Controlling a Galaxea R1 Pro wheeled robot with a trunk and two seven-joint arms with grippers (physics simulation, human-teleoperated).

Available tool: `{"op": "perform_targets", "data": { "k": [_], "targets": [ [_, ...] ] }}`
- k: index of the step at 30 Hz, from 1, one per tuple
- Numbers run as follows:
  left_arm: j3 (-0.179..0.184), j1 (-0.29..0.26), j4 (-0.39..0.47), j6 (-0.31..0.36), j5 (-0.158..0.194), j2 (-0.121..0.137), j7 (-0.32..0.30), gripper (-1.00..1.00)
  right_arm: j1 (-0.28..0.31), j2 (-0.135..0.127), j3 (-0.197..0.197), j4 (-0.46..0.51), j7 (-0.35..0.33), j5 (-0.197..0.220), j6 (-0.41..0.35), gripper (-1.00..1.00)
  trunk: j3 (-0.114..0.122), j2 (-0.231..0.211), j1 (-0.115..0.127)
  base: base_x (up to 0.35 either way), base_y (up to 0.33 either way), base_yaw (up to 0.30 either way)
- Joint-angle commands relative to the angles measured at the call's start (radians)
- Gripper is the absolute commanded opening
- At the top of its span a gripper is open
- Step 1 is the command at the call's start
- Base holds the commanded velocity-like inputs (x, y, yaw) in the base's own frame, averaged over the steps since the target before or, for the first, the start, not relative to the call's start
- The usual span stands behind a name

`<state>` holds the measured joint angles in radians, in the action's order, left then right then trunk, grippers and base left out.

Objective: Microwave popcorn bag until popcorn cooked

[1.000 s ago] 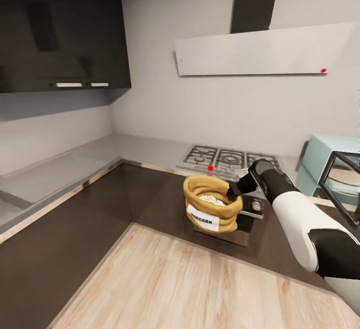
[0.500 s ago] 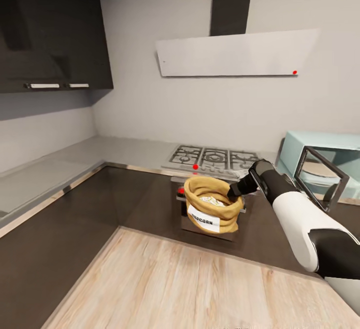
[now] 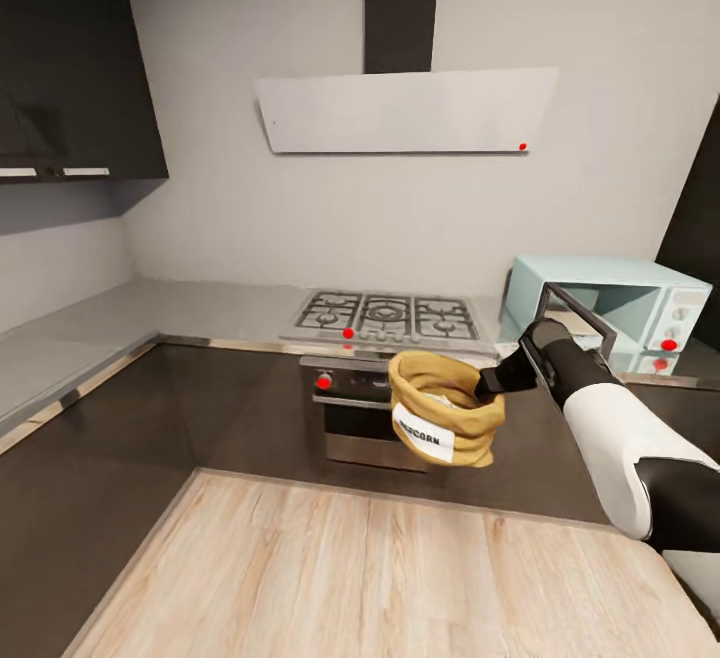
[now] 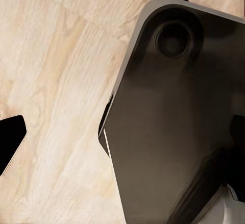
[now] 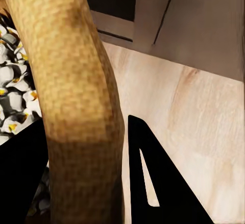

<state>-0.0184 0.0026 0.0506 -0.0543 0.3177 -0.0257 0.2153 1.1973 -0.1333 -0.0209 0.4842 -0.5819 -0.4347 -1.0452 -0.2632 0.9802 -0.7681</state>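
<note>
The right arm is stretched forward, right gripper (image 3: 490,384) clamped on the popcorn bag's (image 3: 443,410) rolled rim; the bag is held aloft before the oven (image 3: 357,416).

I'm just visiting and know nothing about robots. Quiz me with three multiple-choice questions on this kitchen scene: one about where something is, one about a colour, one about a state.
1. Where is the tan cloth popcorn bag?
A. on the gas hob
B. held in the air by the right gripper
C. inside the microwave

2. What colour is the boxy microwave?
A. pale mint
B. red
C. black

3. The microwave's glass door is:
A. shut
B. missing
C. open

Answers: 1 B, the gripper's fingers clamp the bag's rolled rim with floor beneath it. 2 A, its casing is pale mint. 3 C, the door stands swung out from the body.
</note>
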Motion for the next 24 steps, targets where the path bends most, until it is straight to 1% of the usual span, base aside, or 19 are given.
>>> {"op": "perform_targets", "data": {
  "k": [1,4,6,10,18,20,24],
  "targets": [
    [-0.001,0.0,0.002,-0.002,0.004,0.0,0.002,1.0,0.001,0.001,-0.003,0.001,-0.009,-0.01,-0.002,-1.0,-0.001,0.001,0.0,0.0,0.0,-0.287],
    [-0.001,0.0,0.002,-0.002,0.004,0.0,0.001,1.0,0.001,0.002,-0.005,0.001,-0.009,-0.01,-0.002,-1.0,-0.001,0.001,0.0,-0.023,0.0,-0.287],
    [-0.001,0.0,0.002,-0.002,0.004,0.0,0.001,1.0,0.001,0.002,-0.005,0.001,-0.009,-0.01,-0.002,-1.0,-0.001,0.001,0.0,-0.231,0.0,-0.287],
    [-0.001,0.0,0.002,-0.002,0.004,0.0,0.002,1.0,0.001,0.005,-0.005,0.001,-0.009,-0.011,-0.002,-1.0,-0.001,0.001,0.0,-0.334,0.0,-0.286],
    [-0.002,0.0,0.002,-0.002,0.004,0.0,0.002,1.0,0.001,0.0,-0.005,0.006,-0.01,-0.012,-0.002,-1.0,-0.001,0.001,0.0,-0.337,-0.026,-0.286],
    [-0.002,0.0,0.002,-0.002,0.004,0.0,0.002,1.0,0.001,-0.001,-0.005,0.006,-0.009,-0.012,-0.002,-1.0,-0.001,0.001,0.0,-0.16,-0.096,-0.287],
    [-0.002,0.0,0.002,-0.002,0.004,0.0,0.002,1.0,0.001,-0.002,-0.005,0.007,-0.009,-0.013,-0.002,-1.0,-0.001,0.001,0.0,-0.027,-0.016,-0.287]
  ]
}}
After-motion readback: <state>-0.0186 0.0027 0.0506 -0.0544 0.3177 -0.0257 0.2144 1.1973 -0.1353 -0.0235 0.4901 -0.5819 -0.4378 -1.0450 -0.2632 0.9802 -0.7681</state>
